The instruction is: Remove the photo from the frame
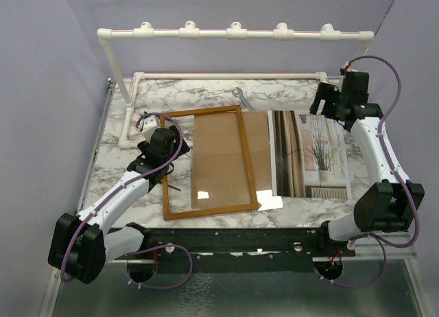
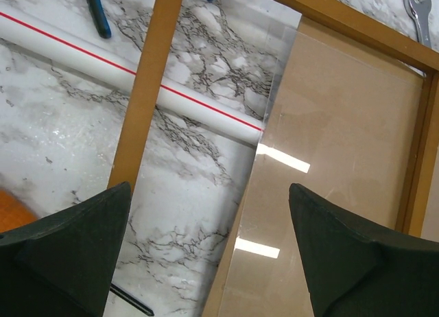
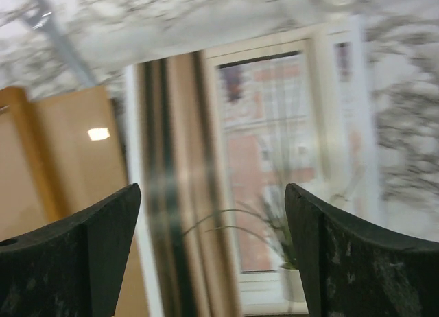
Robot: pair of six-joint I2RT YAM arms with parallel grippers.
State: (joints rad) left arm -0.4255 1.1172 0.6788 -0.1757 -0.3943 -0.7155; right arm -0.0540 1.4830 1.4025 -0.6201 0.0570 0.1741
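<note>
The frame (image 1: 212, 212), a narrow orange-brown wooden border, lies flat on the marble table, left of centre. A glossy brown board (image 1: 219, 159) sits inside it and pokes out past its right side. Outside the frame, the photo (image 1: 312, 156) of curtains, window and potted plant lies flat to its right. My left gripper (image 1: 152, 132) hovers open over the frame's left border (image 2: 147, 90), with nothing between its fingers. The right gripper (image 1: 321, 106) hangs open above the photo's (image 3: 260, 159) far end, holding nothing; that view is blurred.
A white pipe rack (image 1: 233, 34) stands along the back, and its base pipe (image 2: 103, 60) runs close to the frame's far left corner. A wrench (image 1: 241, 97) lies behind the frame. Blue-handled pliers (image 2: 96, 15) lie near the pipe.
</note>
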